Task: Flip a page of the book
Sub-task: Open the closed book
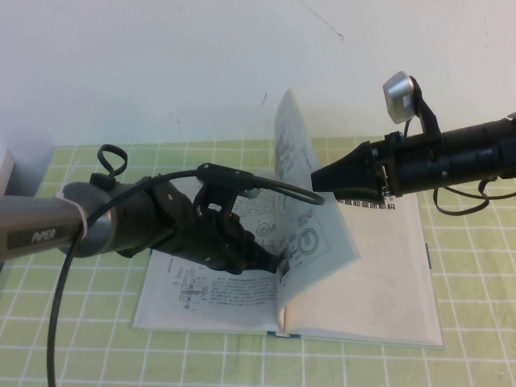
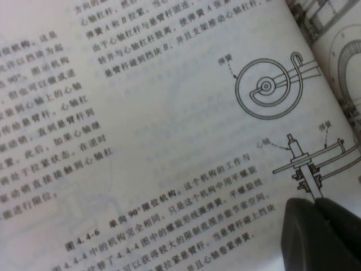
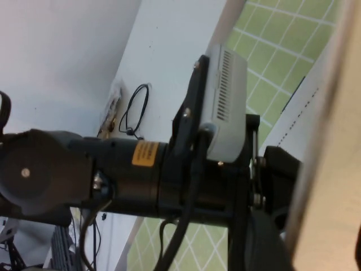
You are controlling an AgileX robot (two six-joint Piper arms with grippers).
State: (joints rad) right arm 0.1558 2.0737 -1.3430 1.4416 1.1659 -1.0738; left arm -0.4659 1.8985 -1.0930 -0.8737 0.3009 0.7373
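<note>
green-checked tabletop carries the open book. the page stands lifted near the spine, half turned. left end effector presses the left-hand page beside the spine, right end effector sits at the lifted page's free edge; cannot tell either's grip. laying it flat remains.

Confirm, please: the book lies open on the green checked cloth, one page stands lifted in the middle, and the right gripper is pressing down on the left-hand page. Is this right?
One detail is wrong: the left gripper is down on the left-hand page, as the high view shows. The right gripper is up against the lifted page, which stands in the middle of the open book on the green checked cloth.
</note>
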